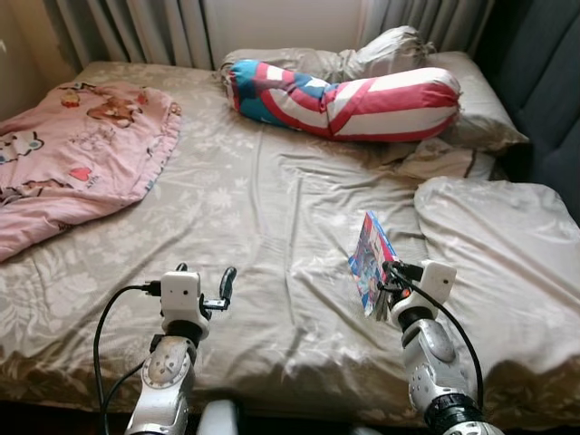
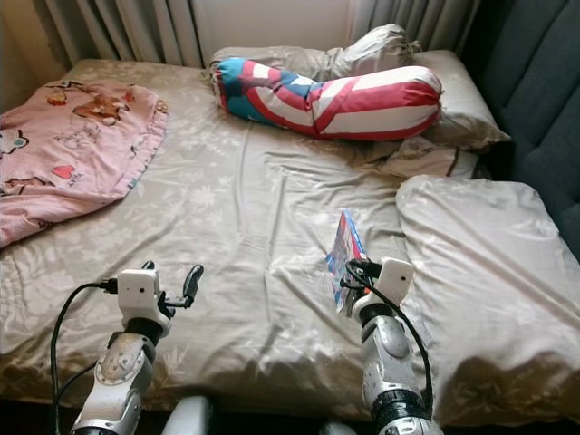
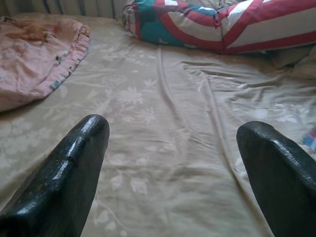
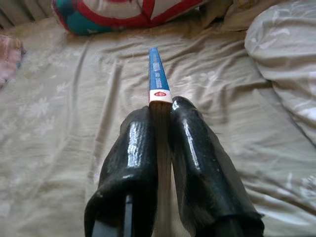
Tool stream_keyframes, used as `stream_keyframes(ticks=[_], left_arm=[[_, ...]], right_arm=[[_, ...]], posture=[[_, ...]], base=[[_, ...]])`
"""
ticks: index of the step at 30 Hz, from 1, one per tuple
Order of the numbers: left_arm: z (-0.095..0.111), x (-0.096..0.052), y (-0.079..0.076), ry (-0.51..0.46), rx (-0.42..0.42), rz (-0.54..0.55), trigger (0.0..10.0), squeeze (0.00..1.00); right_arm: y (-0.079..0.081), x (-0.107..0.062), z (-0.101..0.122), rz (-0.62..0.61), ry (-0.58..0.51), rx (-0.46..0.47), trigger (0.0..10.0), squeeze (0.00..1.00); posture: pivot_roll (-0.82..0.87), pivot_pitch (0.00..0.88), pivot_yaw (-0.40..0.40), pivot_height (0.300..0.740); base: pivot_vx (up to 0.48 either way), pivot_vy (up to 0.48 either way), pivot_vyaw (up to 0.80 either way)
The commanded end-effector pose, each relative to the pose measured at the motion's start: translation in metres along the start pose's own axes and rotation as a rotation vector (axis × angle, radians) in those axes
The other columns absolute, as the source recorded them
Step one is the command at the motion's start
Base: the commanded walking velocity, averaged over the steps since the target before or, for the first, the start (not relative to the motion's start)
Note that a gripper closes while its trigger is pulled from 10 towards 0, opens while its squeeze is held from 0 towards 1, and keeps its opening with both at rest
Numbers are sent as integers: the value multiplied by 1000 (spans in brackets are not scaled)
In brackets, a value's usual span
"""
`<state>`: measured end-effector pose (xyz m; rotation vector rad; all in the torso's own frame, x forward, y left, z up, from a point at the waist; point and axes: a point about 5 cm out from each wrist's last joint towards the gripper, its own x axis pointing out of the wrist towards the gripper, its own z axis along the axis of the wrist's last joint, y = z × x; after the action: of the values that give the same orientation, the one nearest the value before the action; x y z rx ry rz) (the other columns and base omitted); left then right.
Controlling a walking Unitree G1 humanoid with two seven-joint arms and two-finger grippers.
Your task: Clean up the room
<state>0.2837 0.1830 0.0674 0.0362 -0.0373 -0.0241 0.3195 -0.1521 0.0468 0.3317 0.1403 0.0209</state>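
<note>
Blue-spined book [image 4: 159,74] is clenched in the right claw [image 1: 391,276], lifted off the bed [image 1: 272,208]; left claw [image 3: 173,163] spread, empty. Pink blanket [image 1: 77,154] remains crumpled, so tidying looks barely begun.

Thin colourful book [image 1: 370,260] stands on edge, upright, pinched in the right gripper [image 1: 388,288], near right of bed [image 1: 272,208].

Bed seen from its side, both hands over the near edge.

On the bed [image 1: 272,208], a blanket [image 1: 72,154] lies far left; a bolster [image 1: 353,100] lies along the far side, before the pillows [image 1: 471,100]. A duvet [image 1: 507,254] lies right. The book [image 1: 370,261], upright in the right hand [image 1: 385,288], stands just left of the duvet. The left hand [image 1: 217,288] hovers well apart, near left.
</note>
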Motion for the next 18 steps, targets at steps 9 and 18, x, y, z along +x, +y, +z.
stream_keyframes(ticks=[9,18], left_arm=[[2,0,-8,-1,0,-32,10000,0],[2,-7,-3,8,17,-40,10000,0]], right_arm=[[-18,7,19,-60,-48,3,10000,0],[-22,14,17,-74,11,104,10000,0]], posture=[[-10,85,-50,649],[32,107,-35,649]], base=[[182,0,0],[0,0,0]])
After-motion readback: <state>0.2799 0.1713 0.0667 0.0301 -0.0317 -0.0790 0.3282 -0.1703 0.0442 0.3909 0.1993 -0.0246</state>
